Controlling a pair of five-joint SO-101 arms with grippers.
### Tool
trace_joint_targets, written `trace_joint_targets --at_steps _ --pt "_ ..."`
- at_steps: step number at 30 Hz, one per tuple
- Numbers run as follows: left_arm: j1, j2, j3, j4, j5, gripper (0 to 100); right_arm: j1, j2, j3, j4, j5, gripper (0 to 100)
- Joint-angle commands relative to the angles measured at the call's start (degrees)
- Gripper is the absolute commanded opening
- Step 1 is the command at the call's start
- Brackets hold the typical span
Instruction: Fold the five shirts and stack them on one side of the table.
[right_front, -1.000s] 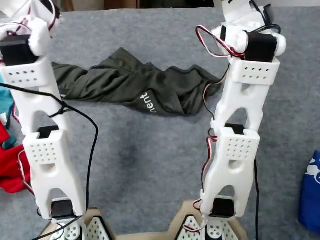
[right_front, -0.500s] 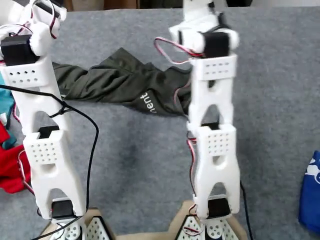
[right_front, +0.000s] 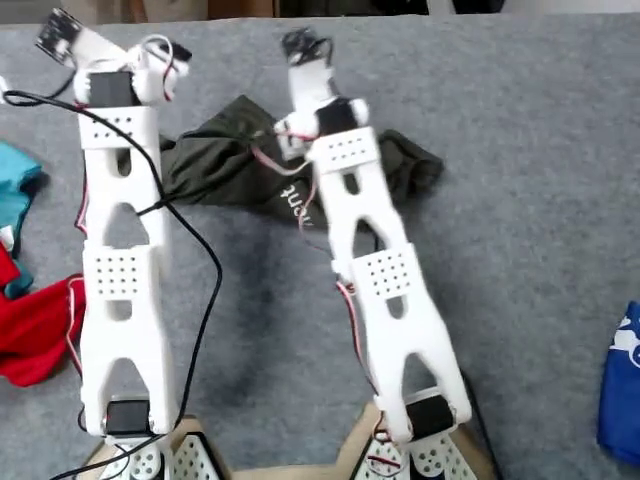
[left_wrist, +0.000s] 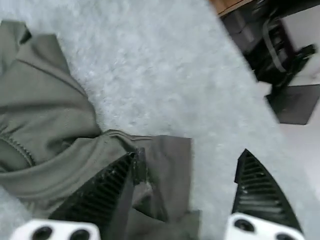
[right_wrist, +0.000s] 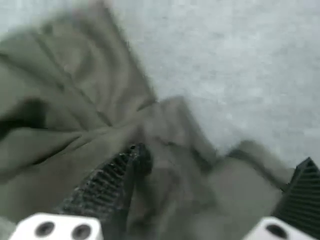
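Olive shirt (right_front: 225, 160), red shirt (right_front: 35, 335), teal shirt (right_front: 15, 195), blue shirt (right_front: 620, 385), grey table (right_front: 520, 150).

We see one crumpled shirt (right_front: 220, 165) lying at the far middle of the surface (right_front: 530, 150). The left arm (right_front: 118, 270) stands over its left end, the right arm (right_front: 385, 285) over its middle. Two other shirts (right_front: 35, 335) lie at the left edge, and a further shirt (right_front: 620, 390) lies at the right edge.

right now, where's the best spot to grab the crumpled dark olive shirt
Pinch the crumpled dark olive shirt by the flat flap at its end, from above: it lies thin on the grey table, and the open left gripper straddles its edge.
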Motion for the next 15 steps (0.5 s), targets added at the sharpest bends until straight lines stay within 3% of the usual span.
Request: trace_joint_targets --at_steps 1,10,15 --pt "-2.3 2.9 -1.4 -2.2 -2.3 28 -1.7 1.1 -1.0 -4.7 0.1 42.9" --pt "-6.8 7.9 -1.7 0.4 -7.0 28 -3.7 4.5 -2.9 -5.4 8.2 42.2" --pt "-7.6 8.0 -1.5 0.8 -10.7 25 -2.0 5.2 -3.0 -7.5 10.1 26.5"
